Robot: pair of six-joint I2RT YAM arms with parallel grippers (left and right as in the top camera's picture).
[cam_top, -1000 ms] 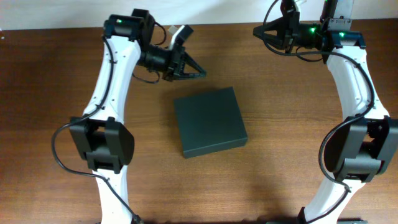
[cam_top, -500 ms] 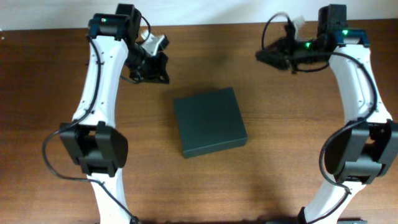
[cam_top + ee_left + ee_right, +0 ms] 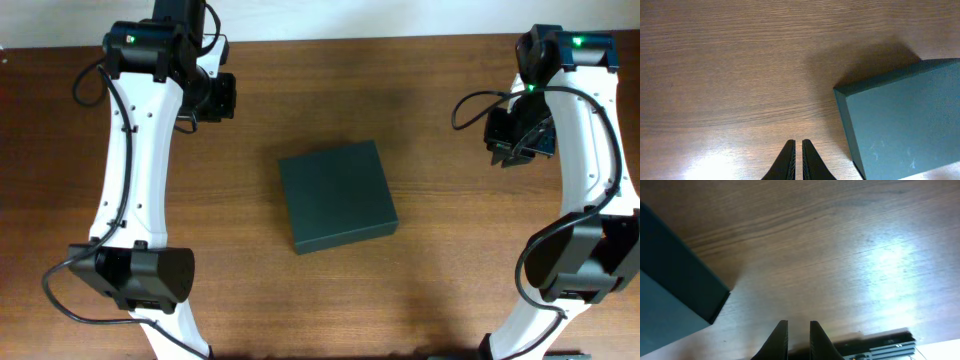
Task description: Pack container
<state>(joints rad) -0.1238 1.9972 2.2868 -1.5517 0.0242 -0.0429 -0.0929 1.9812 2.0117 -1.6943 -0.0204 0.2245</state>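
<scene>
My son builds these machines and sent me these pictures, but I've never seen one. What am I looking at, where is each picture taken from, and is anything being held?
These are two white robot arms standing at a wooden table, each ending in a two-finger gripper. The wide picture comes from a camera fixed above the table. The other two come from small cameras on the wrists, so each shows its own dark fingers at the bottom edge.

In the middle of the table lies the container, a dark green box with its lid down. Nothing else lies on the wood.

The left gripper is slightly open and holds nothing. The right gripper shows a narrow gap between its fingers, also with nothing in it. Both are off to the sides, away from the box.
</scene>
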